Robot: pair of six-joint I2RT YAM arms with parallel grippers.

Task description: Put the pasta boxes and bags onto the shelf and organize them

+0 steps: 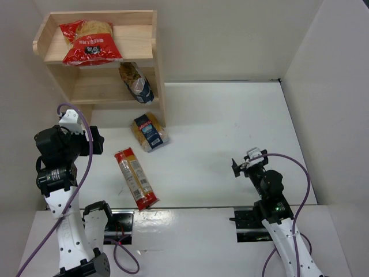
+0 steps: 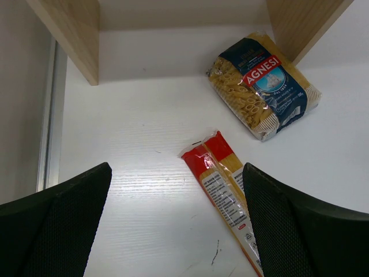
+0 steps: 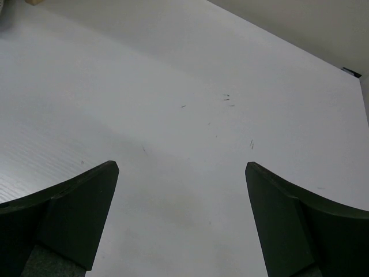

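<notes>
The wooden shelf (image 1: pixel 141 43) stands at the far left. The wide red bag (image 1: pixel 89 41) lies on its top tier. The clear bag with the dark-blue label (image 1: pixel 135 82) lies on the lower tier. The short yellow pack with the blue label (image 1: pixel 149 132) lies on the table by the shelf's right foot, also in the left wrist view (image 2: pixel 264 85). The long red-yellow spaghetti pack (image 1: pixel 135 178) lies on the table, also in the left wrist view (image 2: pixel 223 187). My left gripper (image 2: pixel 176 222) is open and empty above the table, left of the spaghetti. My right gripper (image 3: pixel 181 219) is open and empty over bare table.
White walls enclose the table at the back, left and right. The shelf's two wooden feet (image 2: pixel 75 34) show at the top of the left wrist view. My right arm (image 1: pixel 262 179) sits low at the right near edge.
</notes>
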